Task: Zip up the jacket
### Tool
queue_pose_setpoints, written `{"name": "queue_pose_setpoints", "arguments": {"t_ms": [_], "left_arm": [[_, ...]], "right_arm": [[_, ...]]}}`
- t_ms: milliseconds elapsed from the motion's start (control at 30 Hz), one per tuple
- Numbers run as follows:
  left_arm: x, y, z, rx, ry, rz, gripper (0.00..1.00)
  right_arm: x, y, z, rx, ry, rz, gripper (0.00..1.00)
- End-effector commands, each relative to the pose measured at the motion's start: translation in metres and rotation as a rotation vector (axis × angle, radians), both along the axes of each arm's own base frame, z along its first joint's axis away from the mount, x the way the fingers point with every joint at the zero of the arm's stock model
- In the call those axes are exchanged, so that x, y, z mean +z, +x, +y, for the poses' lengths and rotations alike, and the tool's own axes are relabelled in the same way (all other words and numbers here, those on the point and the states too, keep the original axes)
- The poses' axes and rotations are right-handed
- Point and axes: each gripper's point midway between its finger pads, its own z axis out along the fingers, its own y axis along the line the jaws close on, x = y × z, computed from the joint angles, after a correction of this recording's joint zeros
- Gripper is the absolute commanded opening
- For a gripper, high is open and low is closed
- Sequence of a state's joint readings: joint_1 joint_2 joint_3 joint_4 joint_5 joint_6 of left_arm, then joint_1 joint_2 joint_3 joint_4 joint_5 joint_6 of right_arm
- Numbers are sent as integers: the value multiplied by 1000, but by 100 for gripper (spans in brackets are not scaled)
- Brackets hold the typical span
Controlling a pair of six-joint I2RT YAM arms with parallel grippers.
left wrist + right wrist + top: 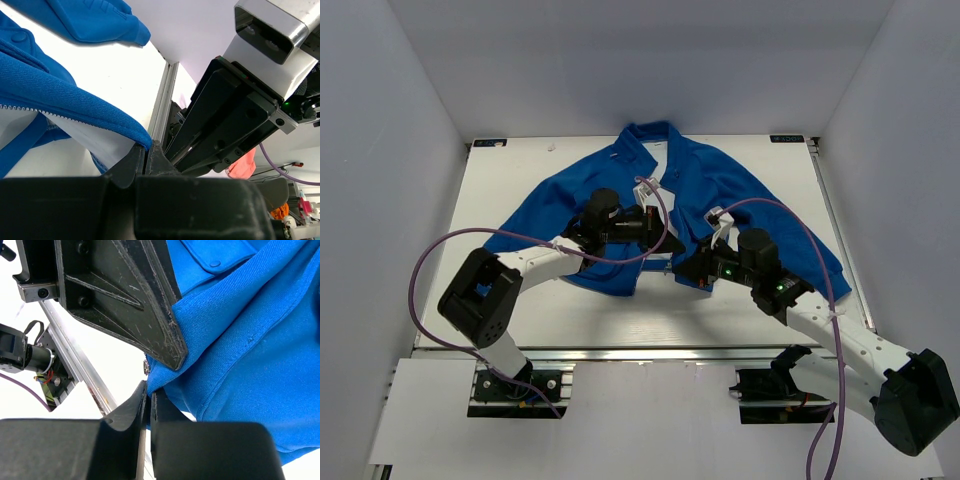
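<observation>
While 2 grippers (148, 150) (148, 389) pinch, 1 jacket (720, 190) lies ctr.

The top camera sits high above and behind the arm bases and looks down on the whole table (620, 320) from far. The left wrist camera sits just behind the left gripper (147, 152), very close and low, facing the other arm. The right wrist camera sits behind the right gripper (148, 392), equally close, facing the left arm. All three views share the lower front edge of the jacket (720, 185).
</observation>
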State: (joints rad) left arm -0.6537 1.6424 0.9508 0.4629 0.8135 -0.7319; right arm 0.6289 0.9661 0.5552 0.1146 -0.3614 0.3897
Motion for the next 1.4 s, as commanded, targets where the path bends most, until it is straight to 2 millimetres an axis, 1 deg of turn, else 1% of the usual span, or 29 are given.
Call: {"name": "queue_pose_setpoints", "arguments": {"t_ms": [0, 133, 233, 267, 300, 333, 367, 433, 467, 500, 567, 600, 667, 700, 767, 800, 867, 900, 1067, 1167, 1267, 1367], "left_arm": [[40, 0, 1, 2, -61, -105, 0], [41, -1, 2, -1, -59, -104, 0], [42, -5, 1, -27, -62, -112, 0], [42, -5, 2, -30, -53, -105, 8], [42, -6, 2, -30, -46, -109, 25], [40, -3, 3, -19, -32, -122, 74], [37, -6, 5, -20, -11, -111, 97], [34, -1, 9, 19, 24, -134, 98], [29, -3, 13, 27, 53, -121, 98], [33, -6, 18, 37, 54, -136, 98], [32, -8, 24, 58, 63, -158, 98], [31, -14, 28, 64, 64, -161, 98], [27, -14, 32, 83, 75, -158, 98], [24, -17, 33, 80, 78, -154, 96], [26, -17, 33, 75, 62, -160, 93], [28, -18, 31, 66, 54, -163, 87], [29, -16, 30, 63, 46, -165, 81], [30, -18, 28, 53, 42, -167, 81], [27, -15, 22, 64, 73, -175, 81], [29, -22, 18, 46, 66, -186, 81], [26, -26, 17, 37, 76, -181, 81], [26, -36, 12, 20, 71, -198, 82]], "right_arm": [[17, 0, 5, 24, 31, -31, 0], [20, -1, 7, 35, 43, -36, 0], [23, 3, 5, 8, 54, -54, 0], [26, 5, 5, -4, 64, -64, 0], [29, 8, 4, -20, 69, -75, 0], [30, 10, 3, -35, 73, -74, 0], [34, 15, 0, -64, 81, -85, 0], [35, 19, -3, -96, 86, -87, 0], [35, 21, -5, -113, 91, -83, 0], [37, 21, -7, -120, 99, -91, 0], [35, 21, -9, -130, 112, -84, 0], [38, 21, -9, -133, 124, -91, 0], [38, 18, -9, -125, 132, -89, 0], [39, 17, -8, -119, 136, -83, 0], [39, 16, -6, -109, 142, -64, 0], [39, 16, -6, -107, 141, -60, 0], [39, 17, -6, -117, 138, -50, 0], [41, 17, -6, -115, 140, -53, 0], [43, 18, -7, -122, 140, -57, 0], [41, 19, -6, -121, 133, -42, 0], [40, 20, -6, -129, 135, -34, 0], [40, 20, -4, -120, 133, -38, 0]]}}
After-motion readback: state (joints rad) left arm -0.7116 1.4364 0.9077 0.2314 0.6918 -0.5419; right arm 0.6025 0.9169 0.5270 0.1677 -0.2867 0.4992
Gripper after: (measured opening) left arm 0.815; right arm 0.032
